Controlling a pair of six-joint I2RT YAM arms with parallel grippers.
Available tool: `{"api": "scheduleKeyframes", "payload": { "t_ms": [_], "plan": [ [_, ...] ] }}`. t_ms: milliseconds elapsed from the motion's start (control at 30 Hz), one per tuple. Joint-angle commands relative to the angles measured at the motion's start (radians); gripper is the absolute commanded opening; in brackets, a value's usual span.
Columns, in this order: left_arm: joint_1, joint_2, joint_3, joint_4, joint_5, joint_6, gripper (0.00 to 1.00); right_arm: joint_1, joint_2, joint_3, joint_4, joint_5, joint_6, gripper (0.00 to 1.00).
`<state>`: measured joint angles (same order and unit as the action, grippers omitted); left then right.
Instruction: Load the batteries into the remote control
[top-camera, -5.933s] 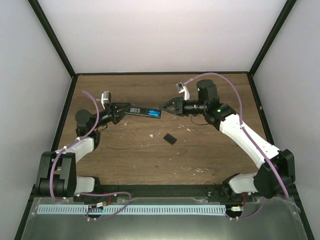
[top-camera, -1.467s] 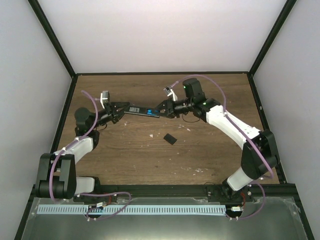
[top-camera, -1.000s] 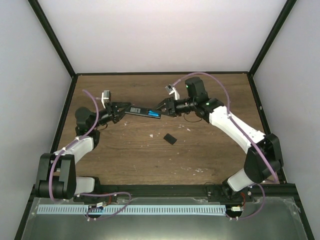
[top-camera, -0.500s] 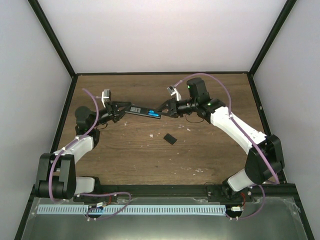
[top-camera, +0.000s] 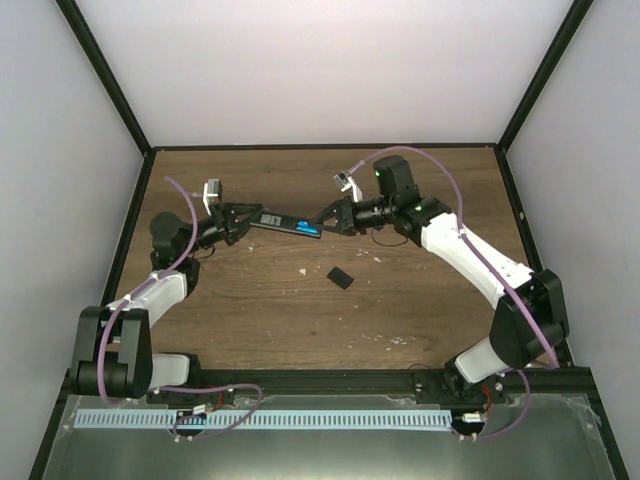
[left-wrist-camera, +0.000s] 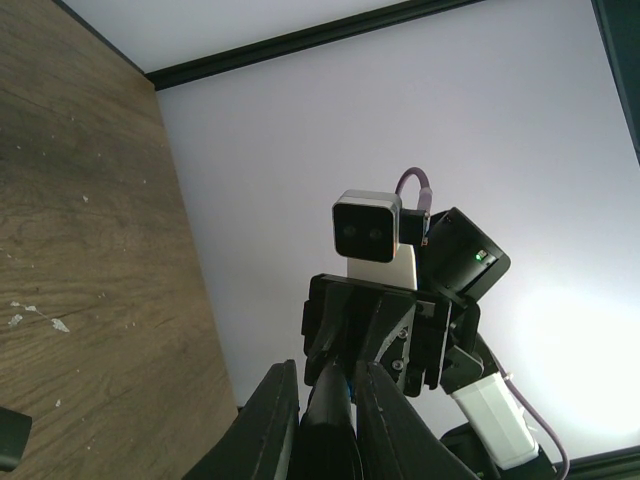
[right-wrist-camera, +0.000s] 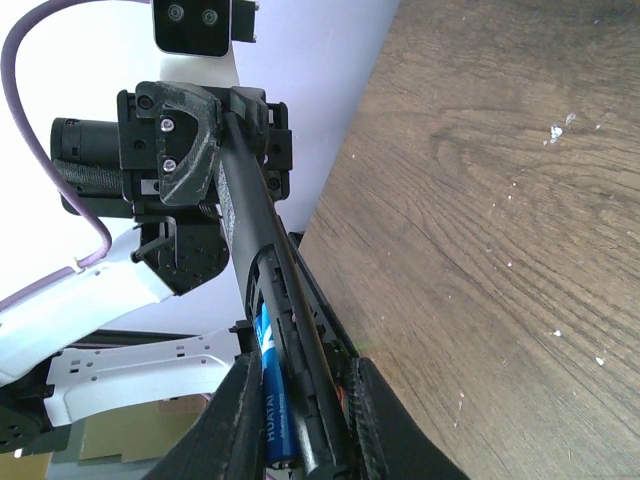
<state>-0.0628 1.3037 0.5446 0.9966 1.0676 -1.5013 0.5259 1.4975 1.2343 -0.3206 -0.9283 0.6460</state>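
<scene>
- The remote (top-camera: 285, 222) hangs about level between my two pincers, over the far middle of the table (top-camera: 400, 300). Its bay end points right.
- A blue battery (right-wrist-camera: 272, 412) lies lengthwise in the bay at that right end. I cannot tell whether it is pushed fully down.
- My right pincer (right-wrist-camera: 300, 372) straddles the bay end, with one finger beside the battery and the other along the remote's opposite edge. The fingers stand narrow, but I cannot tell whether they squeeze or only flank it.
- My left pincer (left-wrist-camera: 325, 400) is pressed together on the remote's left end, with the bar edge-on between its fingers.
- I judge the step in hand to be seating the battery.
- To do it well, I should hold the left grip firm so the bar cannot twist.
- The right side should press straight down into the bay, not along it, and gently. A skewed cell could spring out and drop to the wood.
- The cover (top-camera: 340, 277) lies flat on the table, nearer than the remote and well apart from it. I take it to be for a later step.
- Count:
  - one remote
  - one battery that I can make out, though a second may sit hidden behind my fingers
  - one cover
  - two pincers
  - several small white specks (top-camera: 303, 271) scattered on the wood
</scene>
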Motion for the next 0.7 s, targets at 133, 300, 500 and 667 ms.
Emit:
{"api": "scheduleKeyframes", "payload": {
  "t_ms": [133, 300, 500, 667],
  "plan": [
    [-0.003, -0.021, 0.023, 0.004, -0.006, 0.022, 0.00, 0.000, 0.002, 0.006, 0.000, -0.010, -0.011, 0.08],
    [-0.002, -0.021, 0.026, 0.004, -0.009, 0.022, 0.00, 0.000, 0.010, 0.005, -0.010, -0.007, -0.018, 0.06],
    [-0.002, -0.018, 0.026, 0.014, -0.013, 0.018, 0.00, 0.002, 0.017, 0.005, -0.029, 0.005, -0.036, 0.05],
    [-0.002, -0.018, 0.030, 0.030, -0.014, 0.007, 0.00, 0.001, 0.017, 0.004, -0.043, 0.025, -0.050, 0.05]
  ]
}}
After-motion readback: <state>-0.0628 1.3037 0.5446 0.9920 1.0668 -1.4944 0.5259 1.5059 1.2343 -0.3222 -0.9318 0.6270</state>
